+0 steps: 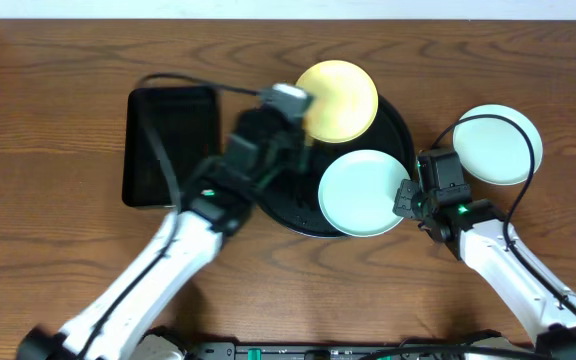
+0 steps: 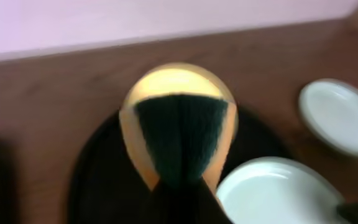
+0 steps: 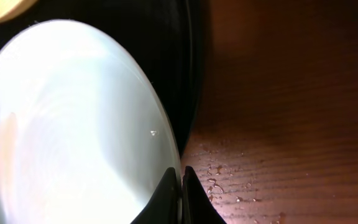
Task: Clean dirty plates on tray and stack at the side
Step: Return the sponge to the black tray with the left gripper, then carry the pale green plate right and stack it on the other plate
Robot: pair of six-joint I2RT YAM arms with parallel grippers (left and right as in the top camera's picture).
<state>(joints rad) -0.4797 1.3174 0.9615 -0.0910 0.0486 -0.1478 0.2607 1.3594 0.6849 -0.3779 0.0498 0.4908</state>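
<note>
The round black tray [image 1: 303, 218] holds a pale yellow plate [image 1: 343, 100] at its far rim and a mint-blue plate [image 1: 363, 195] at its near right. My left gripper [image 1: 300, 108] is shut on a dark green pad [image 2: 179, 137], which fans out over the yellow plate [image 2: 179, 81]; this view is blurred. My right gripper [image 3: 181, 177] is shut on the right rim of the mint-blue plate [image 3: 67, 124], at the tray's edge [image 3: 176, 74]. A second mint-blue plate [image 1: 498, 145] lies on the table right of the tray.
A smaller rectangular black tray [image 1: 173, 145] lies left of the round one, beside my left arm. Water drops [image 3: 222, 180] dot the wooden table next to my right fingers. A pale wall [image 2: 135, 25] runs behind the table.
</note>
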